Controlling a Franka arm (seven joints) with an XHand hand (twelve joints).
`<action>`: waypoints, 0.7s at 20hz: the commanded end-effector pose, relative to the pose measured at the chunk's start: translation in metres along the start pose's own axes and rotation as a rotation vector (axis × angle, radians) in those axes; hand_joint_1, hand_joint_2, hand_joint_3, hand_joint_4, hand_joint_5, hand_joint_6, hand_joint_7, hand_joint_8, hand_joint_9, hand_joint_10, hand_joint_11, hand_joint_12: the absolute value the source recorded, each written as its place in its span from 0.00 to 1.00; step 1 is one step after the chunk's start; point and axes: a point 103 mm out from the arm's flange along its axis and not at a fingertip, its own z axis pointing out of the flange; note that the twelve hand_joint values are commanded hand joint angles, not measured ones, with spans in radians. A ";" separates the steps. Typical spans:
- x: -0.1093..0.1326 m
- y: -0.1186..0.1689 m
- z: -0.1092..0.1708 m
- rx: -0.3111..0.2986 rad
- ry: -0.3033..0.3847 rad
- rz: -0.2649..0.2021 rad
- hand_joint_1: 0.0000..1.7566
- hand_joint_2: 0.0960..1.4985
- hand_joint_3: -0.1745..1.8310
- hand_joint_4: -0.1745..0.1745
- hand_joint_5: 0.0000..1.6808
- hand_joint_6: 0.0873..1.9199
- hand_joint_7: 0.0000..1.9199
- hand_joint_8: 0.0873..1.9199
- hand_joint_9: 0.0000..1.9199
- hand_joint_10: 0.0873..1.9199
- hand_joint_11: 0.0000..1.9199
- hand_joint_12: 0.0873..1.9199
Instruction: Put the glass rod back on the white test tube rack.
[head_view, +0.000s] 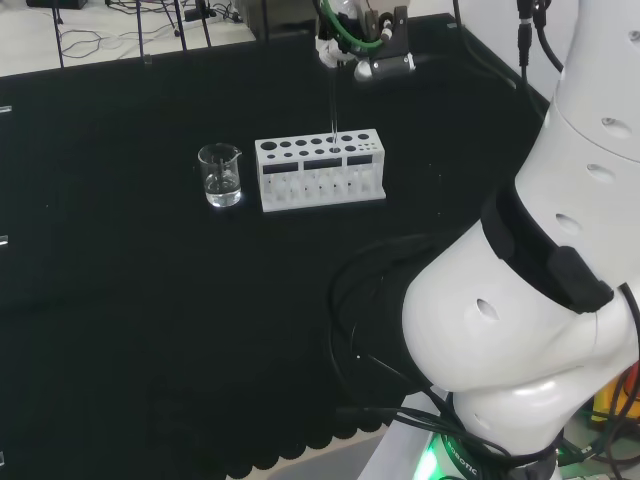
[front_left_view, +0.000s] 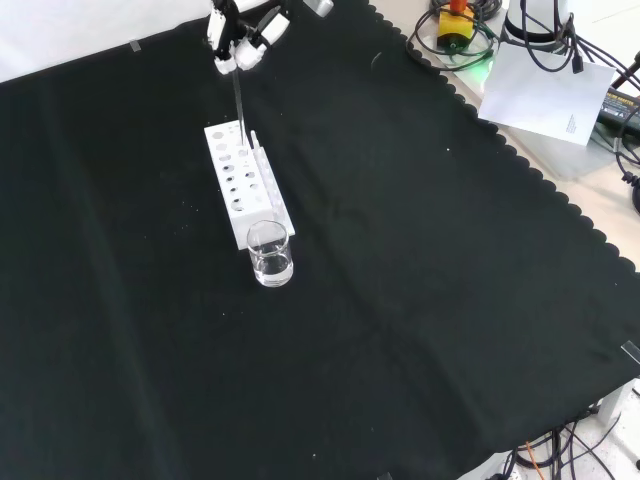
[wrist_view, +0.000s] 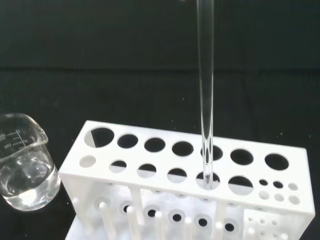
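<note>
From the front camera, nearest of all is standing the beaker (front_left_view: 270, 253), clear liquid in it, just beside the near end of the white test tube rack (front_left_view: 245, 188). Running away behind it, the rack is lying lengthwise, and over its far end the glass rod (front_left_view: 238, 100) is hanging close to upright. At the top of the rod the hand (front_left_view: 240, 42) is curling its fingers round the upper end, pinching it.

Here's what the coming move is turning on: the rod's long axis is pointing straight down from the hand into the rack, so the remaining travel looks to be downward along that axis.

The wrist camera is giving what the others aren't: the rod's lower end (wrist_view: 207, 165) is sitting inside a hole in the row of the top plate nearer this camera, the third from the end with the cluster of small holes. The head camera is merely showing a faint line dropping to the rack (head_view: 320, 170) from the hand (head_view: 365, 40).
</note>
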 end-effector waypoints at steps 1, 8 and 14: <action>-0.001 0.003 0.022 0.028 0.012 -0.001 0.74 0.73 0.00 0.00 0.66 0.27 0.62 0.48 0.85 0.42 0.85 0.37; 0.002 0.008 0.037 0.039 0.024 -0.009 0.74 0.73 0.00 0.00 0.66 0.26 0.62 0.48 0.85 0.42 0.85 0.37; -0.013 0.006 0.050 0.057 0.032 0.018 0.74 0.73 0.00 0.00 0.66 0.26 0.63 0.48 0.85 0.42 0.85 0.37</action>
